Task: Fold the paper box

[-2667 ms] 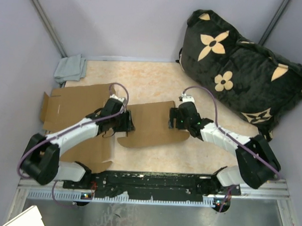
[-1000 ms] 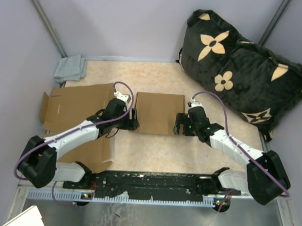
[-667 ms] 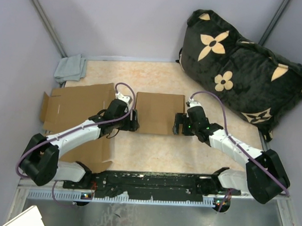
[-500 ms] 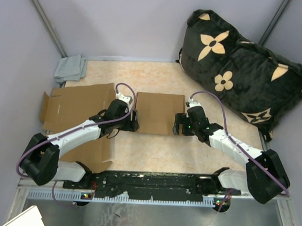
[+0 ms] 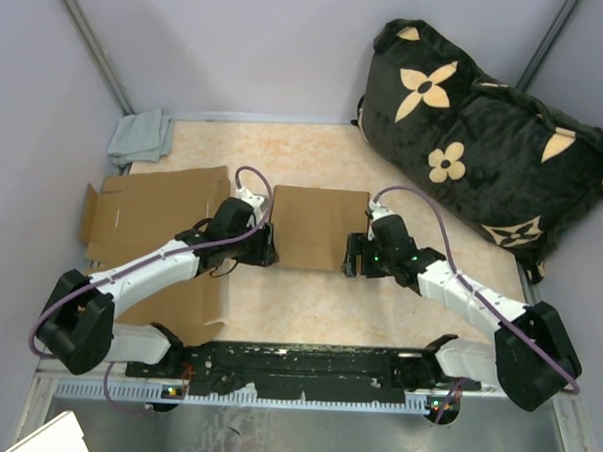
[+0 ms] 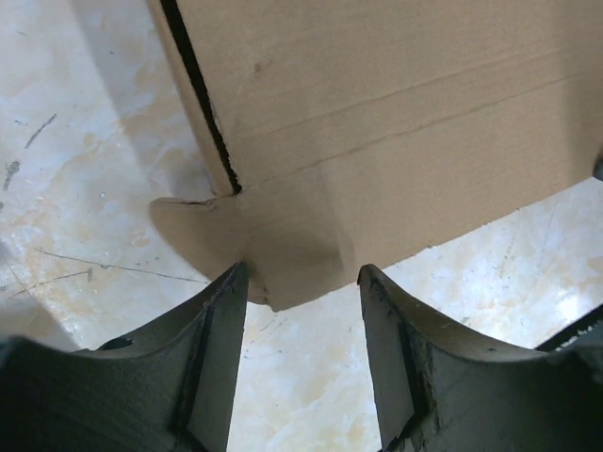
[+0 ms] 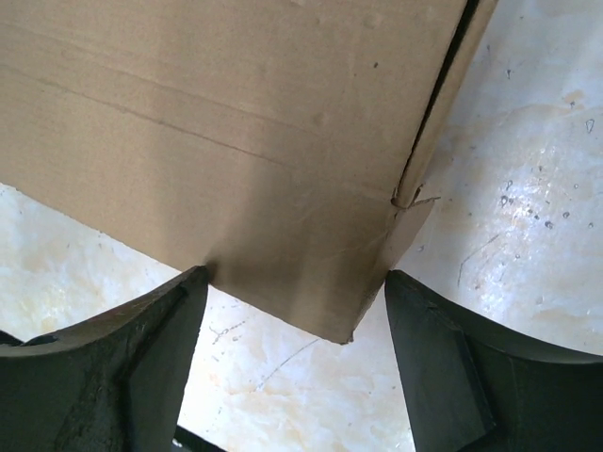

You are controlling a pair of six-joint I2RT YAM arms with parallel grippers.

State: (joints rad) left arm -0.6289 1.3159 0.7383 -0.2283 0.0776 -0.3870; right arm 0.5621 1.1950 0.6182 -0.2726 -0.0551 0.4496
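Observation:
The paper box (image 5: 316, 227) is a brown cardboard rectangle lying on the table's middle between my two arms. My left gripper (image 5: 265, 248) is at its near left corner. In the left wrist view a rounded flap (image 6: 287, 259) of the box (image 6: 396, 104) sits between the fingertips of the left gripper (image 6: 303, 282), jaws apart. My right gripper (image 5: 352, 258) is at the near right corner. In the right wrist view that corner of the box (image 7: 236, 141) fills the gap of the right gripper (image 7: 297, 282), each tip at the cardboard's edge, jaws wide.
A larger flat cardboard sheet (image 5: 152, 214) lies at the left under my left arm. A grey cloth (image 5: 140, 137) sits in the far left corner. A big black cushion with beige flowers (image 5: 486, 134) fills the far right. Walls close in on both sides.
Both grippers have narrowed and edged inward against the box's near corners. Earlier the box lay tilted with a flap spread out; it now lies as a squared rectangle.

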